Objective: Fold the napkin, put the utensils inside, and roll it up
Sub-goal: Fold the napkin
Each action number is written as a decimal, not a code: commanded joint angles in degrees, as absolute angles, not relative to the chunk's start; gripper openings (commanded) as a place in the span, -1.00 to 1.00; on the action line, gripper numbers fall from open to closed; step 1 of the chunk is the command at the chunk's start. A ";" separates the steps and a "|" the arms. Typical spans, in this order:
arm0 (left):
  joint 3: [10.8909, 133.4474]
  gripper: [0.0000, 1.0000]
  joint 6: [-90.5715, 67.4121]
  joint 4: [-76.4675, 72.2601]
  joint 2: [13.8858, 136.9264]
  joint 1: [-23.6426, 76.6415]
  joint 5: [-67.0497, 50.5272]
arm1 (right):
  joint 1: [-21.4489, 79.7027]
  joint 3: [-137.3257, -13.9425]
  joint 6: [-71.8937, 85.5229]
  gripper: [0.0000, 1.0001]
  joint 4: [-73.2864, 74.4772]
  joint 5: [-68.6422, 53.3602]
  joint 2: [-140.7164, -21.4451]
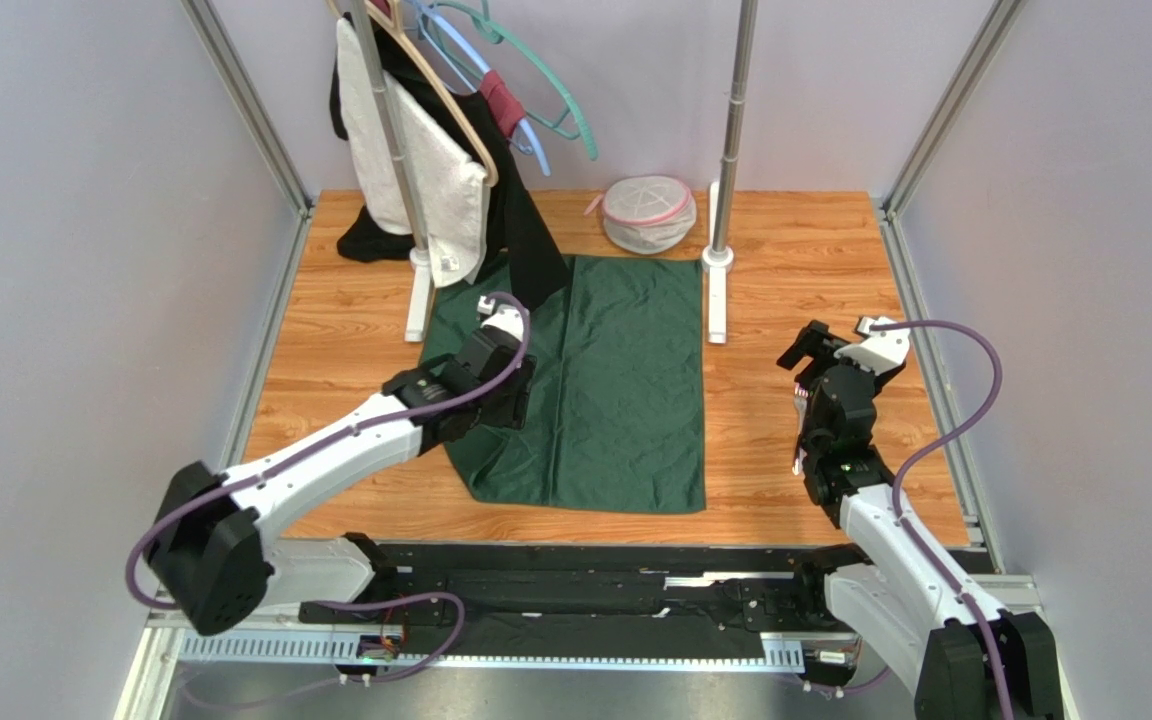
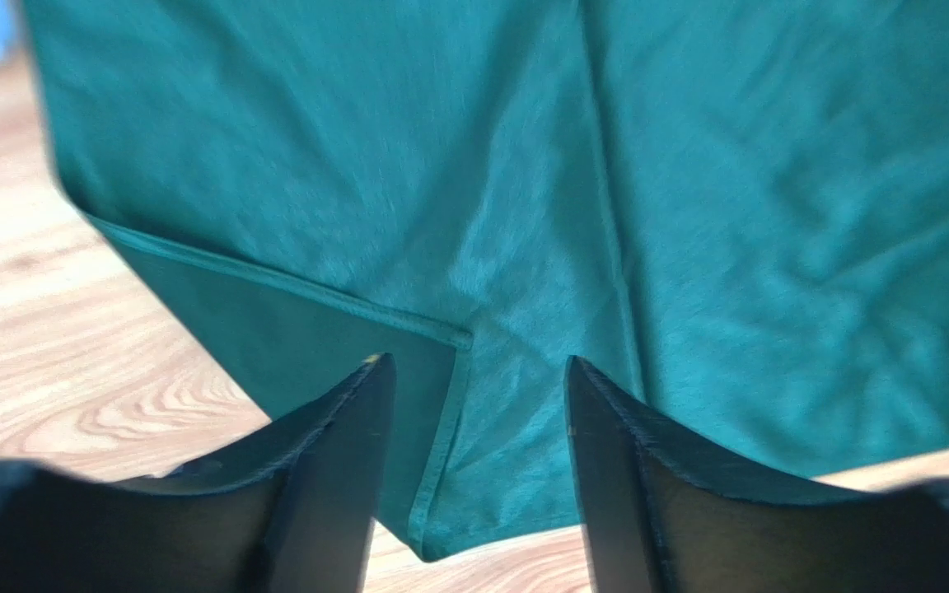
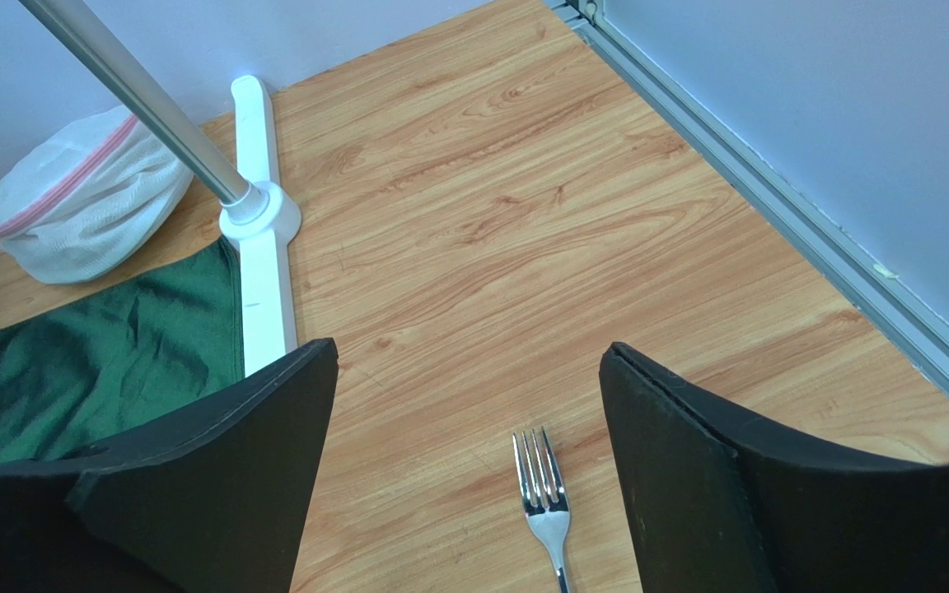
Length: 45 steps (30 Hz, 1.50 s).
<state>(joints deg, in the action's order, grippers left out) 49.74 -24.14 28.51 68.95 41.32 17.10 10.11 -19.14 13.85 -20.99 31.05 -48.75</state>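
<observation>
At the centre of the top view, the green napkin (image 1: 612, 390) lies spread on the wooden bench (image 1: 342, 345), with part of its left side folded over. Over that left edge sits the left end effector (image 1: 501, 321). Its wrist view shows the fingers (image 2: 319, 470) moderately apart and gripping nothing, with the folded hem and corner of the cloth showing in the gap between the tips. Toward the right of the top view, the right end effector (image 1: 820, 354) hangs above bare wood, well apart from the napkin. Seen from its wrist camera, the jaws stand wide. The fork (image 3: 545, 494) lies flat on the bench between them at the bottom centre of the frame, tines pointing up-frame, touching neither finger, its handle cut off by the lower edge.
</observation>
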 commanded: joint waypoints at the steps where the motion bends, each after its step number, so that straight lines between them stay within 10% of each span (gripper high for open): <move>1: 49.66 0.09 -27.42 26.28 74.61 41.84 21.09 | 10.11 -21.36 15.12 0.64 -21.97 32.52 -49.04; 45: 44.03 -0.19 -34.89 22.50 82.01 40.70 19.34 | 10.11 -22.94 15.82 0.64 -21.62 31.64 -52.38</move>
<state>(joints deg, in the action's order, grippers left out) 44.58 -33.36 23.70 85.97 41.32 18.96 10.11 -20.10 15.03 -20.27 31.03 -51.99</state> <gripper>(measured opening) 0.403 0.822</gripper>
